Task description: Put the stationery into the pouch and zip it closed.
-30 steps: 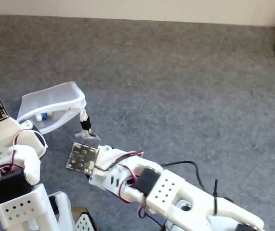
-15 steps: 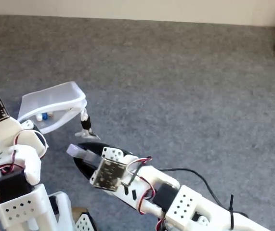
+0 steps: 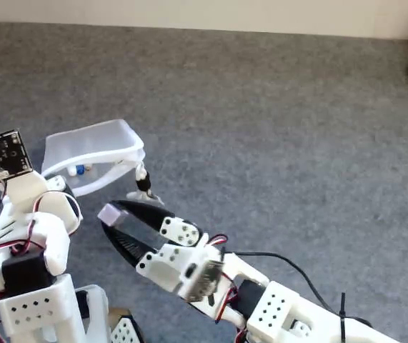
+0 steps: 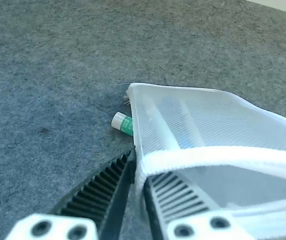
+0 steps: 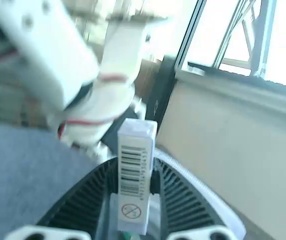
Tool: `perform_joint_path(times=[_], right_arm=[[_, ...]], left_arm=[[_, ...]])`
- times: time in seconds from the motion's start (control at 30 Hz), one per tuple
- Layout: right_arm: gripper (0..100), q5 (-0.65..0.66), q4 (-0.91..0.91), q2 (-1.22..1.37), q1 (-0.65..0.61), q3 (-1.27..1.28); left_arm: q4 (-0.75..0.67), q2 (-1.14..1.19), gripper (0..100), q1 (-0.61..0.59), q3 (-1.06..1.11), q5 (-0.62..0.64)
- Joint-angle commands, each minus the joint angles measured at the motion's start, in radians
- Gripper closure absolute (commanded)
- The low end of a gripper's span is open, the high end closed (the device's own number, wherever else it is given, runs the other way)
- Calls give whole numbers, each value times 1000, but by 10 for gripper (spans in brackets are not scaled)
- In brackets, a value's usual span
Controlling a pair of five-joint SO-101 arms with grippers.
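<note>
Right gripper point(image 5: 131, 172): narrow, clamped on a small white box point(image 5: 134, 142) with a barcode face. The box stands upright between the pads and sticks out well past the tips. In the high view I see the same box point(image 3: 108, 213) at the very tip of the right gripper point(image 3: 116, 223).

Left gripper point(image 4: 136, 167): pinched down on the rim of the pouch point(image 4: 208, 125), with the mesh fabric right between the jaws. The pouch body runs away from the left tips and its mouth is open.

In the high view the pouch point(image 3: 96, 143) sits just ahead of the right gripper's tips, near the box but apart from it. Blue-and-white bits point(image 3: 80, 170) show through the mesh, inside the pouch. I can't tell what they are.

A green-and-white tube point(image 4: 121, 122) lies on the grey carpet point(image 4: 42, 75) just past the left tips. It's right beside the pouch's corner and outside the pouch. I can't tell whether it touches the mesh.
</note>
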Motion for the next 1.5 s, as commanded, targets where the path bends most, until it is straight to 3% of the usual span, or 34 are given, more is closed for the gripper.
perform_joint_path(times=[0.0, 0.13, 0.47, 0.87, 1.13, 1.23, 1.47], right_arm=[[995, -98, -79, -28, 74, -21], [995, -230, -81, -28, 133, -27], [995, -361, -77, -7, 134, -139], [995, -373, -84, 346, 133, -389], [995, -336, -245, 447, 99, -389], [995, -273, -249, 496, 84, -392], [995, -269, -251, 670, 97, -397]], left_arm=[[-23, 5, 986, 27, -4, -8], [-23, 5, 986, 27, -4, -8], [-23, 5, 986, 28, -2, -8], [-23, 5, 986, 27, -2, -8], [-25, 5, 986, 27, -1, -8], [-25, 5, 986, 27, -1, -8], [-23, 5, 986, 22, -1, -8]])
